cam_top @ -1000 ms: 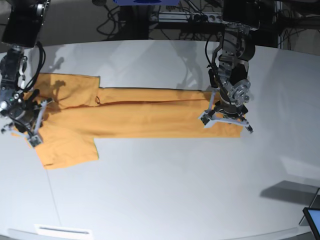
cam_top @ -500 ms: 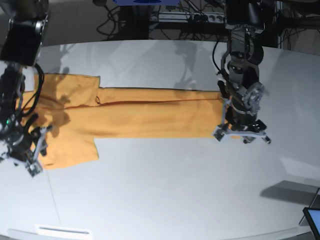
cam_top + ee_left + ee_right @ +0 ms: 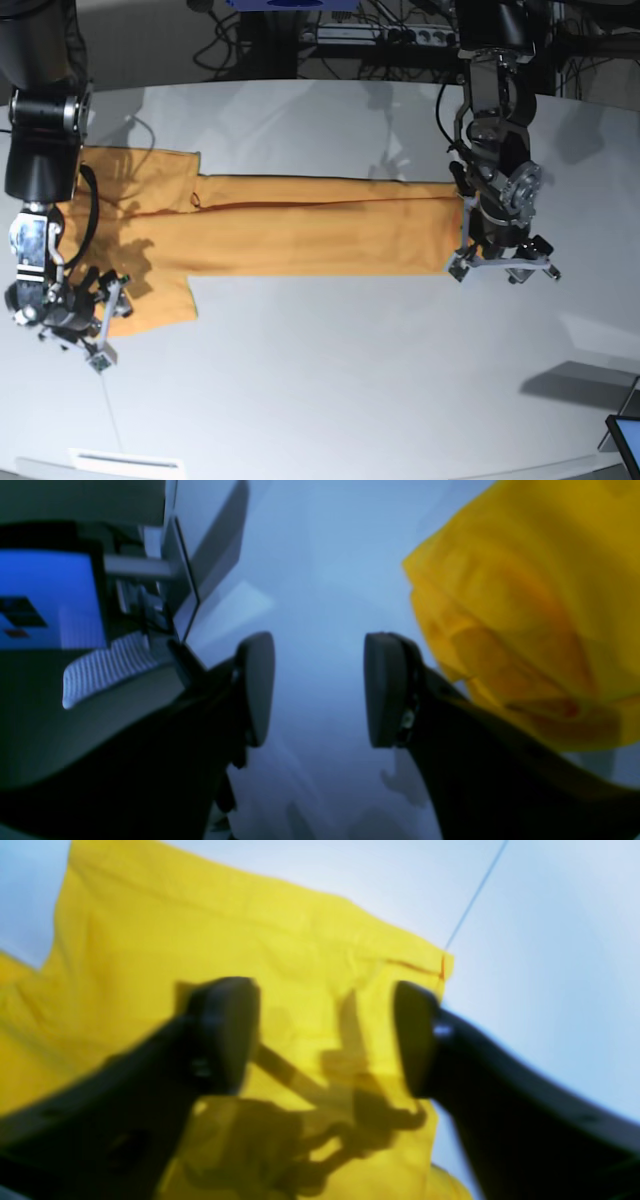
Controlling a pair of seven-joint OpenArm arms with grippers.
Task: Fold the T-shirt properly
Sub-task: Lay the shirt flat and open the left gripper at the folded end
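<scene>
Two grippers, both mine, both with jaws spread and nothing pinched between them. Left gripper (image 3: 503, 268) hangs at the T-shirt's hem end, on the base view's right; in the left wrist view its pads (image 3: 257, 687) frame bare table (image 3: 320, 580), with the yellow cloth just off to one side and not between them. Right gripper (image 3: 88, 335) sits low at the sleeve end, on the base view's left; in the right wrist view its fingers (image 3: 225, 1032) stand apart above the cloth, their shadows falling on it, and I cannot tell whether the tips touch it.

T-shirt (image 3: 300, 225) lies flat on the white table (image 3: 350, 380), folded lengthwise into a long orange-yellow band running left to right, with a sleeve (image 3: 150, 290) sticking out toward the near edge at the left end and the other sleeve part toward the far edge. A fold line runs along the band's upper part.

Around: laptop (image 3: 50, 605) with blue screen beyond the table edge in the left wrist view, its corner (image 3: 625, 440) at the base view's lower right. Cables and a power strip (image 3: 400, 35) behind the table. A thin dark line (image 3: 108, 400) runs across the tabletop near my right gripper, and a pale strip (image 3: 125, 461) lies at the near edge.
</scene>
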